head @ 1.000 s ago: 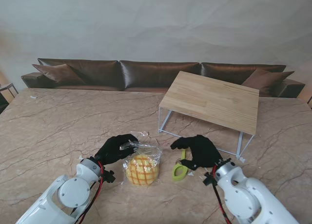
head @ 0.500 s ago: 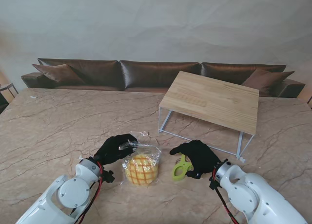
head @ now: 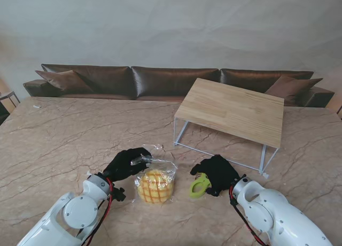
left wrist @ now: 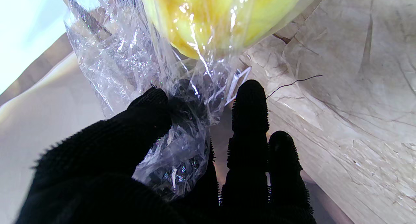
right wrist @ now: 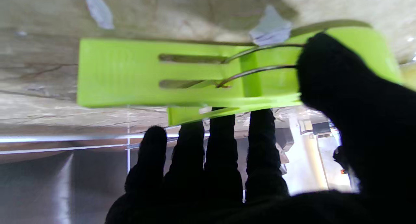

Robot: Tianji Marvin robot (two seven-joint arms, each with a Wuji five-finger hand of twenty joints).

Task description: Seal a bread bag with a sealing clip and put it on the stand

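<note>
**Ana:** Stand view first. What is nearest to us?

**Ben:** The two black hands. The right hand [head: 216, 174] is closing on the green sealing clip [head: 198, 185]. A second ago its fingers were spread over the clip. Now they are curled around it, and the hand has pulled in nearer to me.

**Ana:** Is it really holding it?

**Ben:** I think so. In the right wrist view the thumb [right wrist: 328, 74] presses one end of the clip and the four fingers [right wrist: 221, 146] reach under the other side. The clip looks still shut.

**Ana:** And the other hand?

**Ben:** The left hand [head: 125, 163] has not moved. Its thumb [left wrist: 143, 117] and fingers pinch the bunched neck of the bread bag [head: 155, 182]. The yellow bread sits just past its fingertips.

**Ana:** So what does that mean?

**Ben:** The clip is still on the table, I guess. Next it must be squeezed open and brought to the neck held by the left fingers.

**Ana:** And farther away?

**Ben:** The wooden stand [head: 233, 110] waits well beyond both hands. Nothing is on it yet. A brown sofa [head: 160, 80] is behind it.
</note>
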